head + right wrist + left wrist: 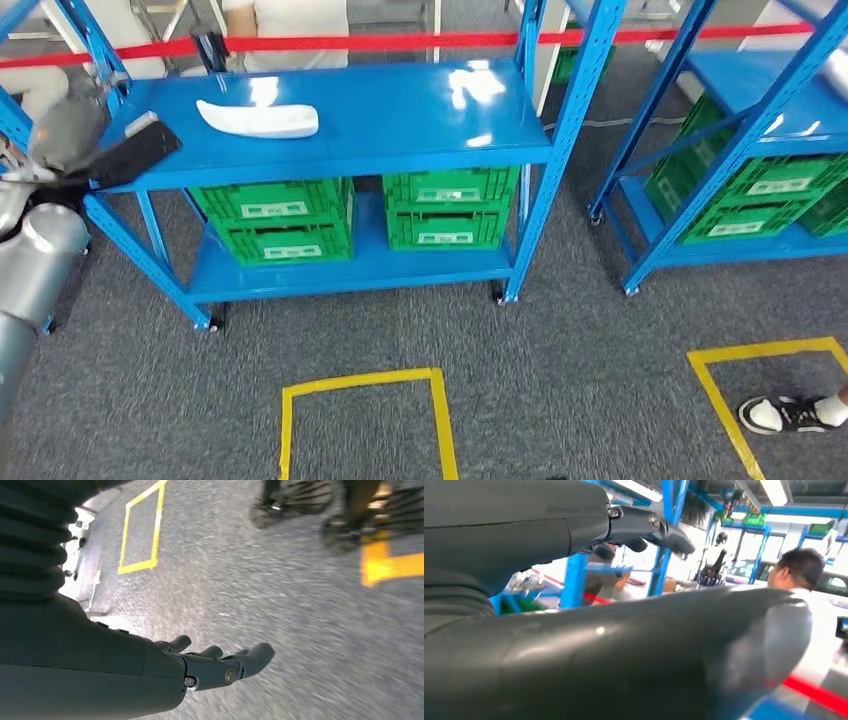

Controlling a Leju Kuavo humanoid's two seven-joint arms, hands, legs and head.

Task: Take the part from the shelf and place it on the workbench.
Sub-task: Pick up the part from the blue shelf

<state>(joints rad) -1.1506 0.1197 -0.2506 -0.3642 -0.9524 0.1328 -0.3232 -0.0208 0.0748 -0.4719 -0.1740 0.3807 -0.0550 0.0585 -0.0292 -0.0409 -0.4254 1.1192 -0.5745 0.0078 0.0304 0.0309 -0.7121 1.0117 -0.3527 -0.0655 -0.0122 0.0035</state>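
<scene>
A white, curved part (pixel 258 119) lies on the top board of the blue shelf (pixel 400 130), left of its middle. My left arm is raised at the shelf's left end, and my left hand (pixel 135 153) sits at the board's near left corner, a short way left of the part, with its dark fingers stretched out flat and nothing in them. In the left wrist view the thick thumb (pixel 664 650) and the fingers (pixel 649 527) are apart with nothing between them. My right hand (pixel 220 665) hangs above the grey carpet with its fingers extended and nothing in them.
Green crates (pixel 280 220) stand on the shelf's lower board. A second blue shelf (pixel 760 140) with green crates stands to the right. Red barrier tape (pixel 420 42) runs behind, with a person (pixel 285 30) beyond it. Yellow floor squares (pixel 362 420) mark the carpet; a person's shoe (pixel 785 412) is at lower right.
</scene>
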